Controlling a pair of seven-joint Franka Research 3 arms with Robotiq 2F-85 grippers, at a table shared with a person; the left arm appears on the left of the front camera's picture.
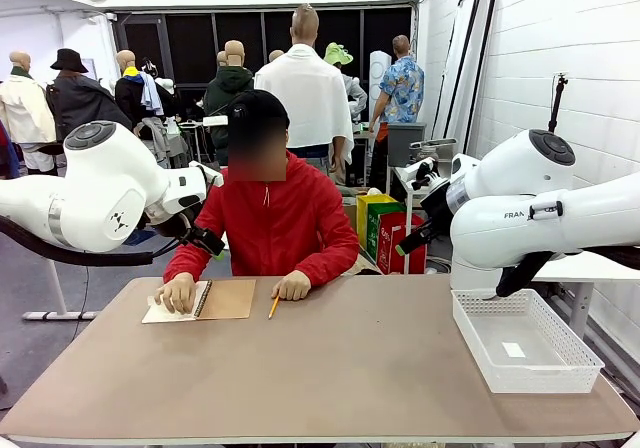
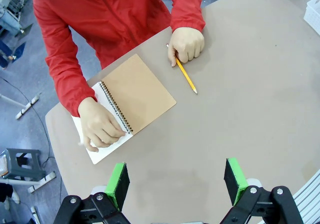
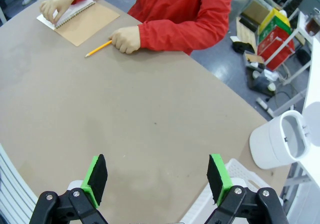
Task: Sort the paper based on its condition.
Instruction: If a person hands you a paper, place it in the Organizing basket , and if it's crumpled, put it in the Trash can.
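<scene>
Hidden bits first: the paper [image 2: 101, 153] is a white sheet at the person's end of the table [image 1: 330, 368], on the robot's left side. It lies against the spiral edge of the notebook [image 2: 137, 91], beside the brown cover. One hand [image 2: 100, 126] lies flat on the sheet and covers most of it, so I can't tell whether it's loose or bound (nor its condition, creased or clean). In the front view it's a thin white wedge poking out from under that hand. The other hand [image 2: 187, 44] rests on the table just beside the notebook, fingertips on the end of a yellow pencil [image 2: 186, 76] that lies flat. The white mesh basket [image 1: 540, 378] sits at the robot's right edge of the table, well apart from the paper. It has a small white slip [image 1: 513, 349] on its floor, too small to identify. In the right wrist view the basket is cut off at the bottom edge. Left gripper [image 2: 176, 176]: fingers spread wide, nothing between the green pads, hanging over bare table near the notebook and touching nothing. Right gripper [image 3: 156, 176]: also spread wide, nothing held, over bare table by the basket, well away from the paper.
</scene>
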